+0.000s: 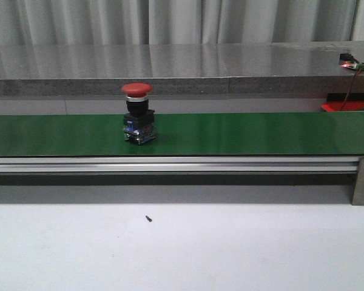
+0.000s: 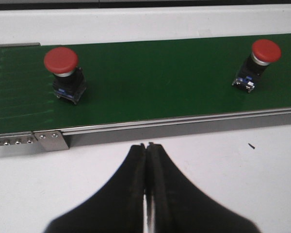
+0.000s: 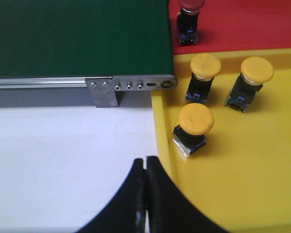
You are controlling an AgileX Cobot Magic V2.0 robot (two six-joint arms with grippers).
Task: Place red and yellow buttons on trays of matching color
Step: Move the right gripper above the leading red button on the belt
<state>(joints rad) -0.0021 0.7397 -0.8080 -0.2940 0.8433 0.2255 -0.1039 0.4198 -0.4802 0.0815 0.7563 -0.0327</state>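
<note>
On the green conveyor belt, front view: one red button stands upright, red cap on top, black and blue body below. Neither arm shows in this view.

Left wrist view: left gripper hangs over the white table, fingers pressed together, nothing between them. Beyond the fingertips lies the belt's metal side rail, then the belt itself. Two red buttons stand on the belt, both well apart from the gripper: one button ahead and off to one side, near the belt's end bracket; the other button ahead and off to the opposite side. Both are upright. No contact between gripper and either button.

Right wrist view: right gripper also clenched shut and empty, tips over the white table just beside the rim of the yellow tray. Three yellow buttons stand in the yellow tray: nearest one is close ahead of the fingertips and tilted; two more and stand farther ahead. Past the yellow tray lies the red tray, with one red-capped button partly cut off at the frame edge. The belt's end sits beside both trays.
</note>
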